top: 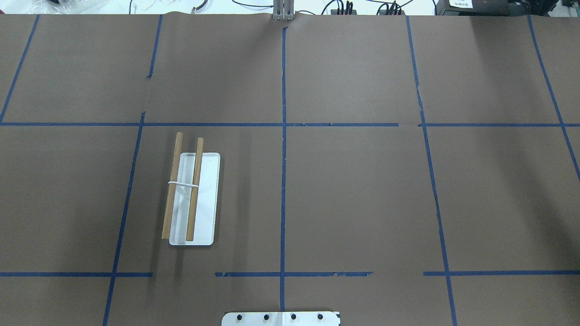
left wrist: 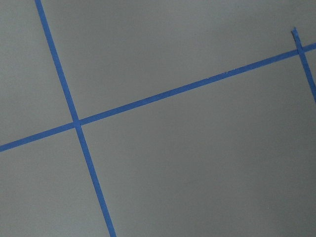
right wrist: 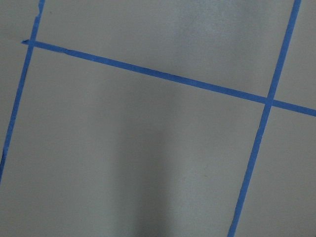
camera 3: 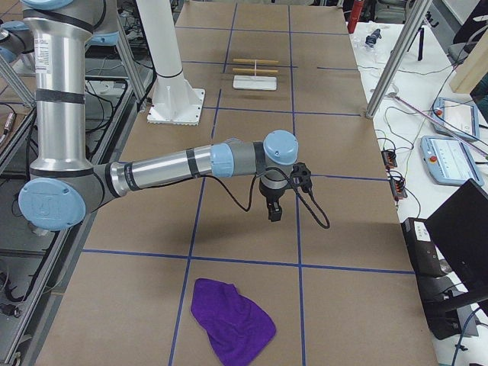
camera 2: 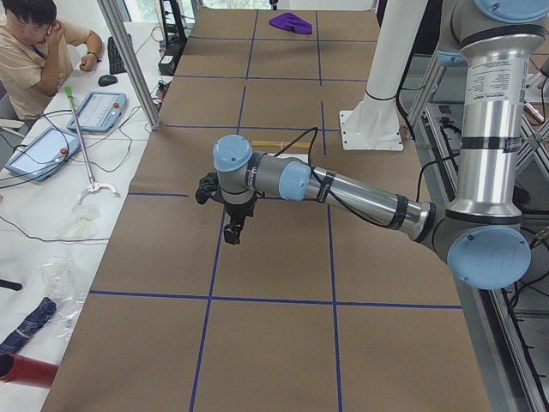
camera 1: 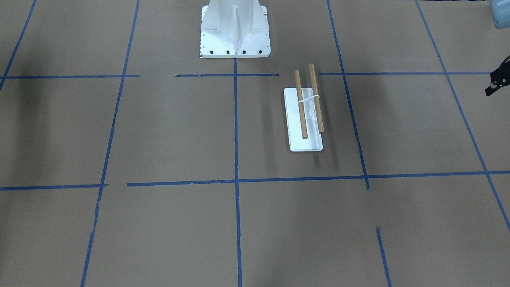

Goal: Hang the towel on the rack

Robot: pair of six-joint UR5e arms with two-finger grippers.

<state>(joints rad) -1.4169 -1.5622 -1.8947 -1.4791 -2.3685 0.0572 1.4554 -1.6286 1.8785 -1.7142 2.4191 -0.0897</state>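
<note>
The towel [camera 3: 231, 319] is a crumpled deep-purple cloth lying on the brown table at the robot's right end; it also shows far off in the exterior left view [camera 2: 291, 21]. It is outside the overhead and front views. The rack [top: 192, 199] has a white base with two wooden rods held by a white band, and stands on the robot's left half [camera 1: 306, 119] [camera 3: 255, 76]. The right gripper [camera 3: 273, 211] hangs above the table beyond the towel; I cannot tell its state. The left gripper [camera 2: 233, 232] hangs over bare table, with only a black edge showing in the front view [camera 1: 496, 81]; I cannot tell its state.
The white robot pedestal [camera 1: 235, 32] stands at the table's robot side [top: 281, 318]. Blue tape lines grid the table. A seated operator [camera 2: 34, 51] and a teach pendant [camera 2: 99, 110] are on a side table. A metal post [camera 3: 396, 57] stands at the far edge.
</note>
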